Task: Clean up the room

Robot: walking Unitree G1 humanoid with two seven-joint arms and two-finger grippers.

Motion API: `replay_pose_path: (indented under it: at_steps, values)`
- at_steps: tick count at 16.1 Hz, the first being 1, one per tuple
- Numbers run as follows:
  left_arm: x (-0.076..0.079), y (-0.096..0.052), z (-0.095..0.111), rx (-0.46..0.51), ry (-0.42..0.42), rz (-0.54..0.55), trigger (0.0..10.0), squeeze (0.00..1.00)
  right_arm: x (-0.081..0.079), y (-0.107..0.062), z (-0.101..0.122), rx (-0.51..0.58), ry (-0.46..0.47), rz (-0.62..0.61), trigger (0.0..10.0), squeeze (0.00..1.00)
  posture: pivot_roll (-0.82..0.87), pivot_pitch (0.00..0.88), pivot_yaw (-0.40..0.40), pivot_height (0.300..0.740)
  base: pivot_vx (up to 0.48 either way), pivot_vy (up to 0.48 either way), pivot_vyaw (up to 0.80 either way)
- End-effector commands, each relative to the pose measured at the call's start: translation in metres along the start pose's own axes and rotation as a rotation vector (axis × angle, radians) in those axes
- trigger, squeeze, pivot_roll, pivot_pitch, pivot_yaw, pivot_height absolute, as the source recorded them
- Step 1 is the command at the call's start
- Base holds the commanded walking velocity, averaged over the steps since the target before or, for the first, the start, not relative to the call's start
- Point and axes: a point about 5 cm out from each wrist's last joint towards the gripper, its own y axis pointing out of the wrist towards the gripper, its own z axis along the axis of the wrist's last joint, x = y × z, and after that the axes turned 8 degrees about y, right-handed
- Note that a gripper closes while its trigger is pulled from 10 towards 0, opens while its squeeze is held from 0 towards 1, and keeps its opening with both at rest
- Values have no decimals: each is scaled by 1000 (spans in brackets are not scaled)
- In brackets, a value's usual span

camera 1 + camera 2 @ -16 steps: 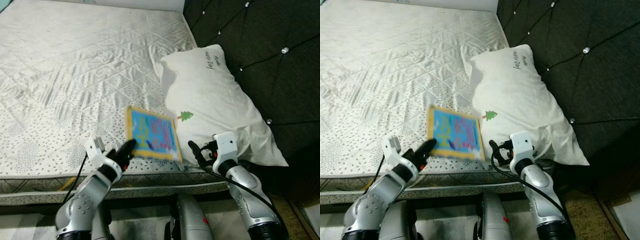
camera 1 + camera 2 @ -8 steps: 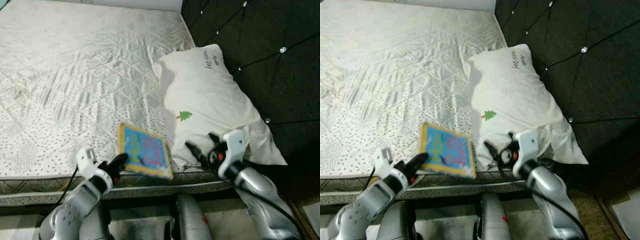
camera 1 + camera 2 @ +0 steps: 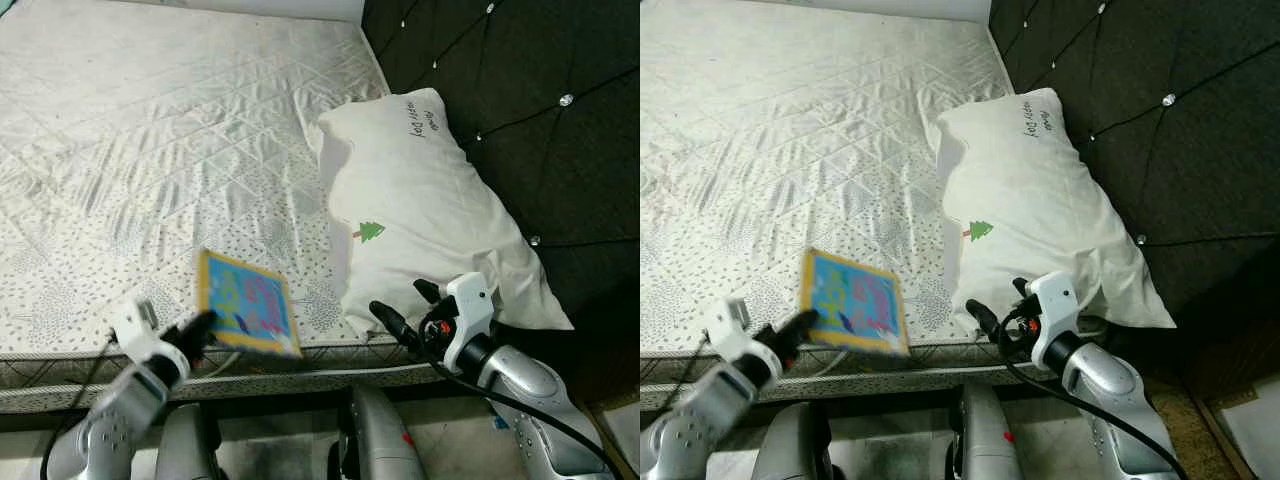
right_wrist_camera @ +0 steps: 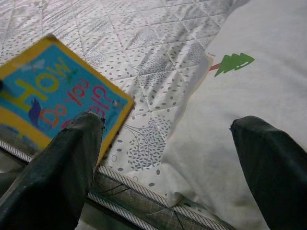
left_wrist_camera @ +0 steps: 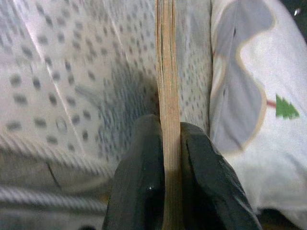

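A blue-and-yellow book [image 3: 245, 316] is clamped by the left gripper [image 3: 205, 322] above the mattress [image 3: 150, 150] edge. The right gripper [image 3: 405, 312] is held spread open beside the white pillow [image 3: 420, 200], grasping nothing.

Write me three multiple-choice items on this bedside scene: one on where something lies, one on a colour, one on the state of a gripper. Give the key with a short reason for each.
1. Where does the white pillow lie?
A. on the floor beside the bed
B. on the mattress, against the dark tufted headboard
C. at the far end of the mattress, away from the headboard

2. What colour is the border of the picture book?
A. yellow
B. red
C. black

3. How is the left gripper?
A. open above the mattress
B. shut on the pillow
C. shut on the book's edge

Key: 1 B, the pillow rests on the mattress next to the headboard. 2 A, a yellow frame surrounds the blue cover. 3 C, the left wrist view shows both black fingers pressed on the book's thin edge, while the right gripper stands open near the pillow.
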Motion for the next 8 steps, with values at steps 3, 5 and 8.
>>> replay_pose_path:
  at_steps: [3, 5, 8]
  values:
    - [-19, 11, 3, 18, 30, 43, 10000, 0, 3, 0, 8, 33, -29, -44, 10000, 0, -199, 146, -114, 603, 0, 0, 0]
    - [-27, 20, 2, -11, 19, 56, 10000, 0, 3, 1, 11, 45, -35, -57, 10000, 0, -204, 148, -115, 603, 0, 0, 0]
    - [-29, 36, 6, -38, 24, 52, 10000, 0, 2, 4, 15, 59, -47, -64, 10000, 0, -220, 147, -119, 603, 0, 0, 0]
